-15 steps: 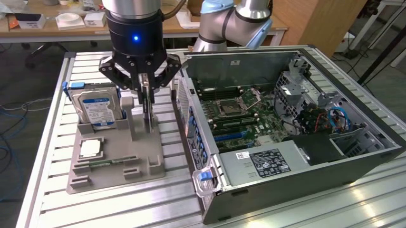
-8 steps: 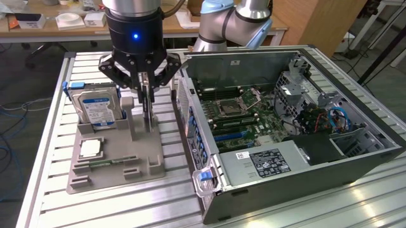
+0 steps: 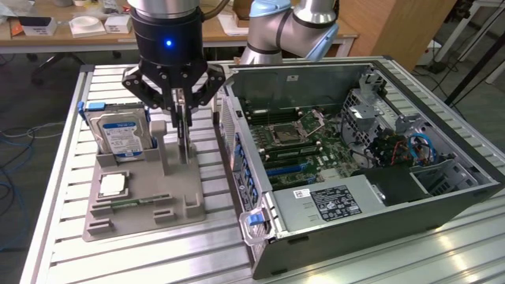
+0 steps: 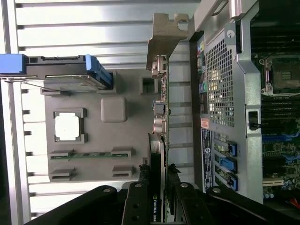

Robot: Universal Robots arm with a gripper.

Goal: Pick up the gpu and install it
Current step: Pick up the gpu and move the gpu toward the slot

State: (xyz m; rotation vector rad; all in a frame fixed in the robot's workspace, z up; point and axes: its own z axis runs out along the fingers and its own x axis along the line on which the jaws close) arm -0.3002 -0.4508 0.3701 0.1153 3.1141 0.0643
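The gpu (image 3: 184, 137) is a thin black card with a silvery end bracket (image 4: 164, 37). It hangs upright and edge-on over the grey parts holder (image 3: 142, 222), just beside the holder's post. My gripper (image 3: 181, 109) is shut on the card's upper edge, one finger on each face. In the wrist view the gpu (image 4: 160, 117) runs straight out from between my fingers (image 4: 137, 204), with the gripper (image 4: 159, 206) clamped on it. I cannot tell whether the card's lower edge still touches the holder.
On the holder stand a silver hard drive (image 3: 122, 136) with blue rails, a CPU (image 3: 113, 184) and a green memory stick (image 3: 138, 203). The open computer case (image 3: 442, 195) lies to the exterior view's right, motherboard (image 3: 304, 142) exposed, its rear panel (image 4: 225, 93) close to the card.
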